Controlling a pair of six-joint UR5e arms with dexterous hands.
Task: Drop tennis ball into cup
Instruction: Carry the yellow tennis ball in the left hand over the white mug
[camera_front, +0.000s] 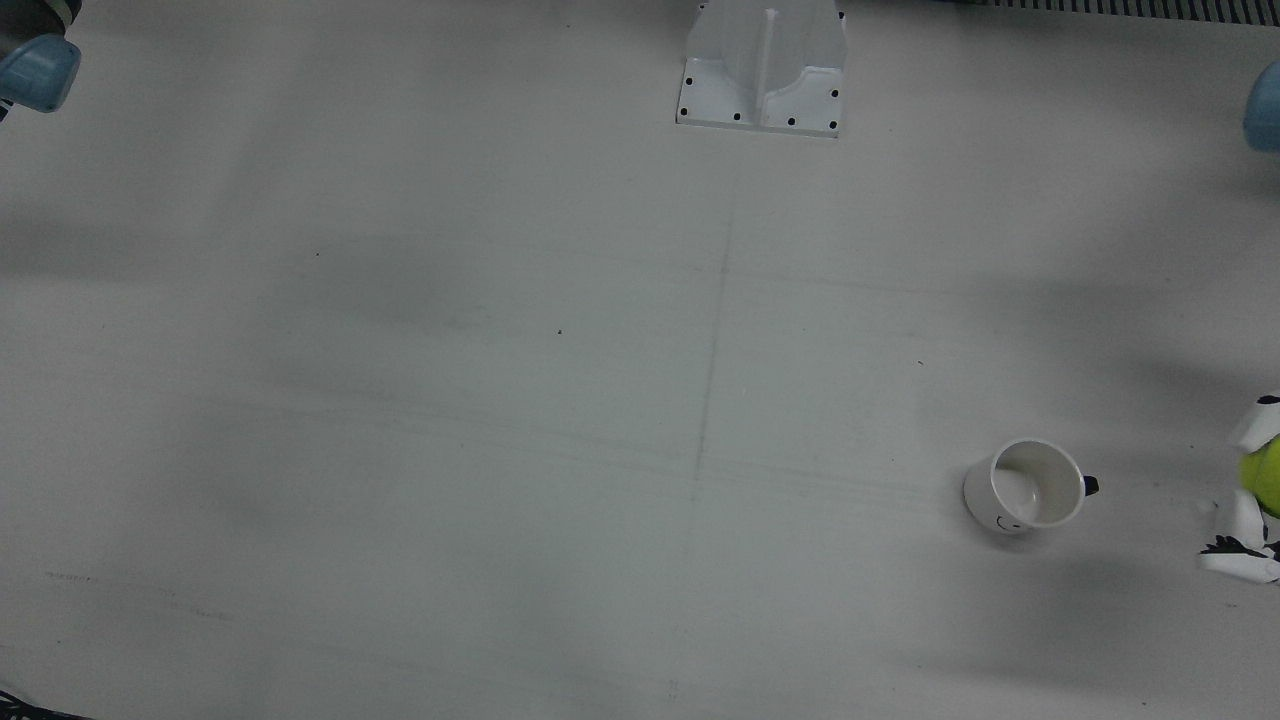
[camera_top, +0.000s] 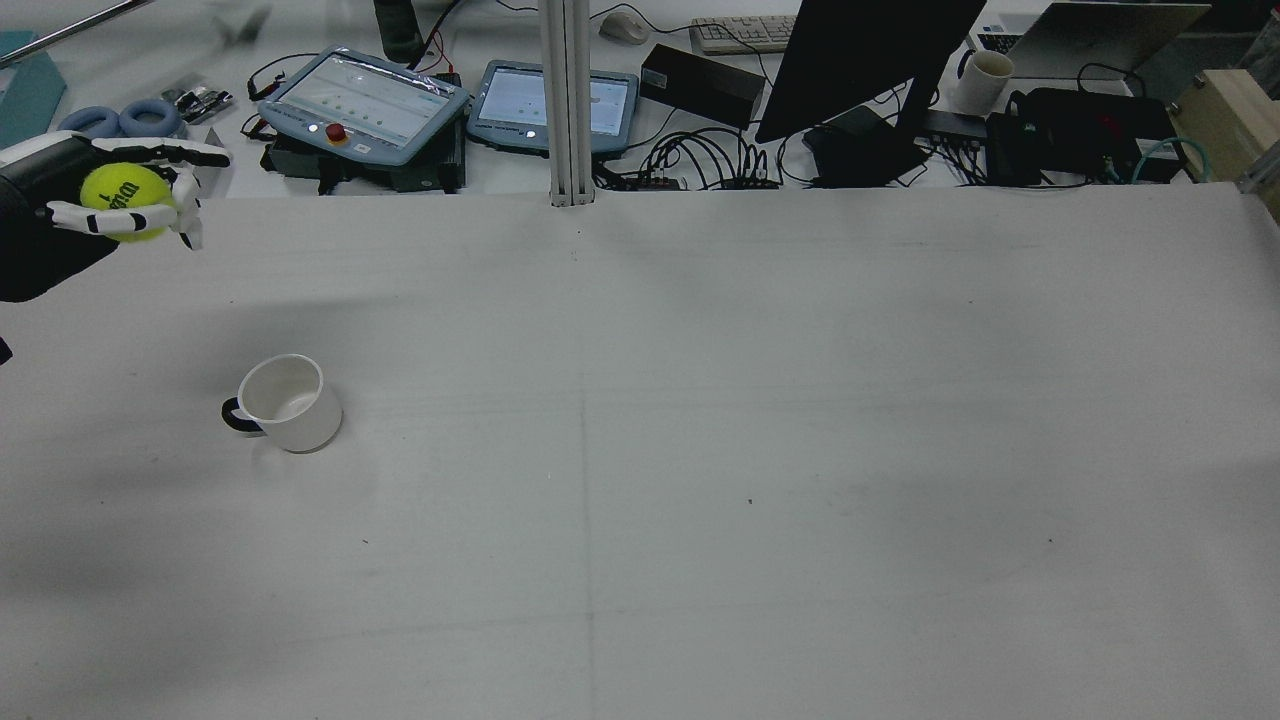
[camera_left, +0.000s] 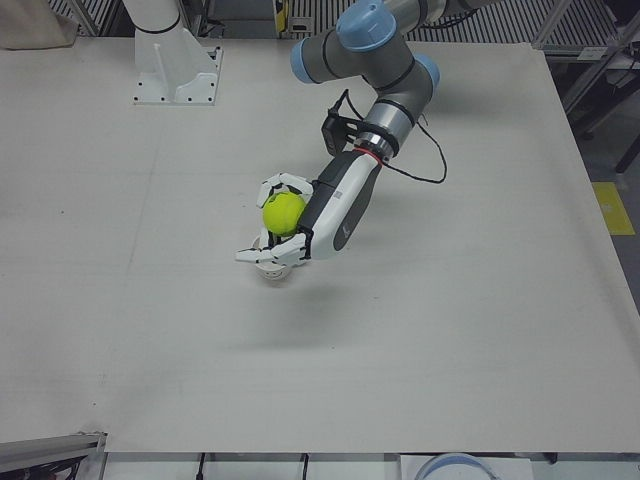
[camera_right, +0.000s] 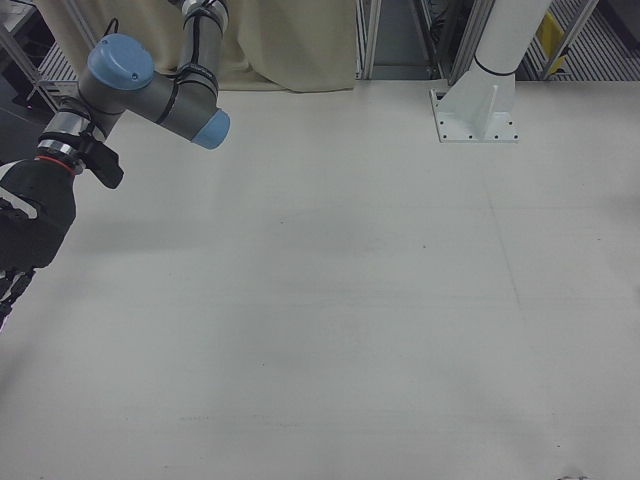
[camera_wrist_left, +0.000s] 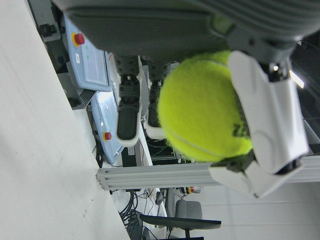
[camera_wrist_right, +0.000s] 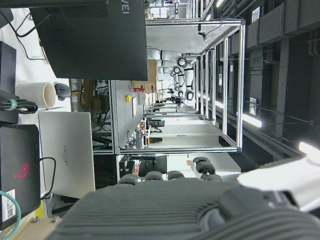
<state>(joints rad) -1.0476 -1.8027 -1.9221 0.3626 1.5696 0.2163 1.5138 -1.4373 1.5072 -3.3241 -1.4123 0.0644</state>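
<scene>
My left hand (camera_top: 65, 225) is shut on the yellow-green tennis ball (camera_top: 122, 195), raised above the table at its left edge in the rear view. The white cup (camera_top: 285, 403) with a black handle stands upright and empty, nearer and to the right of that hand. From the front, the cup (camera_front: 1030, 487) sits left of the ball (camera_front: 1262, 478), which is cut by the frame edge. In the left-front view the hand (camera_left: 330, 215) and ball (camera_left: 283, 212) cover most of the cup (camera_left: 278, 274). The ball (camera_wrist_left: 205, 107) fills part of the left hand view. My right hand (camera_right: 25, 240) hangs at the far side, open and holding nothing.
A white arm pedestal (camera_front: 762, 70) stands at the table's back edge. Beyond the far edge are teach pendants (camera_top: 365, 100), an aluminium post (camera_top: 567, 100), a monitor (camera_top: 870, 60), cables and another mug (camera_top: 982, 78). The right arm (camera_right: 150, 85) reaches out over its corner.
</scene>
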